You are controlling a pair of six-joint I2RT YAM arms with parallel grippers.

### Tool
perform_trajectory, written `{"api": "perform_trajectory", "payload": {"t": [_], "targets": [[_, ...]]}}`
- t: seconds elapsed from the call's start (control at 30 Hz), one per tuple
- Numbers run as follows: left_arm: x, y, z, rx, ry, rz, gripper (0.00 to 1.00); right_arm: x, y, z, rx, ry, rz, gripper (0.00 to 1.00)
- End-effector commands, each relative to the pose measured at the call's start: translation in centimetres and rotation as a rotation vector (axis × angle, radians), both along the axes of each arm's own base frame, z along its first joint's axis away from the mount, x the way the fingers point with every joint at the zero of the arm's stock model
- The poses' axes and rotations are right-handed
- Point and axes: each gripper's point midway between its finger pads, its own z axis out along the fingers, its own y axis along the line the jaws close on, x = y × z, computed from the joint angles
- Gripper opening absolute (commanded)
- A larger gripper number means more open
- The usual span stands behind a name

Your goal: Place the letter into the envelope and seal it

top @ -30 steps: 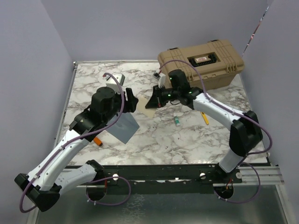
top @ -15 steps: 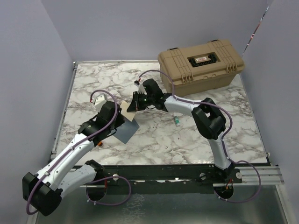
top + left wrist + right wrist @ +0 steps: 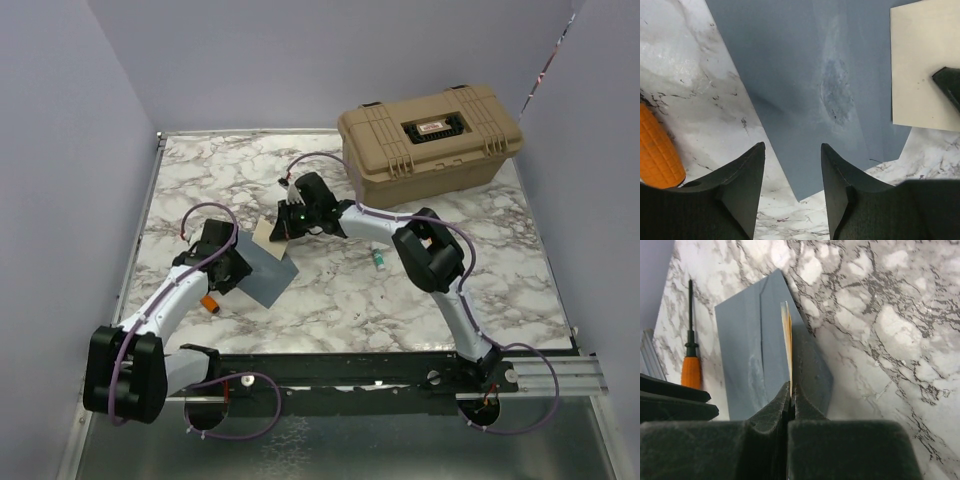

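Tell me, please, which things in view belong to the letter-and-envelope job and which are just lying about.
Job in hand:
letter, pinched in the shut right gripper
envelope, lying flat beneath the open left gripper

Just lying about:
tan hard case
orange-handled screwdriver
small green-and-white item

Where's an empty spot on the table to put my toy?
The table is bare at the back left, beside the case, and at the front, right of the envelope. It's crowded around the envelope: the letter, screwdriver, left gripper and right gripper all meet there.
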Motion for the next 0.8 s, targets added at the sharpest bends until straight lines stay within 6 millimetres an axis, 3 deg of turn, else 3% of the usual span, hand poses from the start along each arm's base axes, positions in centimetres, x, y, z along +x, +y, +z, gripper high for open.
{"api": "perform_trajectory", "payload": {"t": [0.0,0.2,0.5,0.77], "targets": [[-0.2,-0.4,-2.2,-0.032,0.063,-0.018,0.5,-0.6,-0.3,-3.1,-0.068,0.022,0.027,0.0],[-1.8,0.6,-5.2,0.003,0.17,0.063,0.47,-0.5,-1.5,-4.4,-0.162,0.067,-0.043,0.0],[-2.3,0.3,-5.8,-0.023,0.155,0.064,0.41,-3.3,-1.6,-5.3,-0.196,0.03,-0.053,0.0],[-2.8,0.7,-5.6,-0.02,0.135,0.099,0.41,-2.6,-1.6,-2.9,-0.122,-0.117,-0.038,0.0]]}}
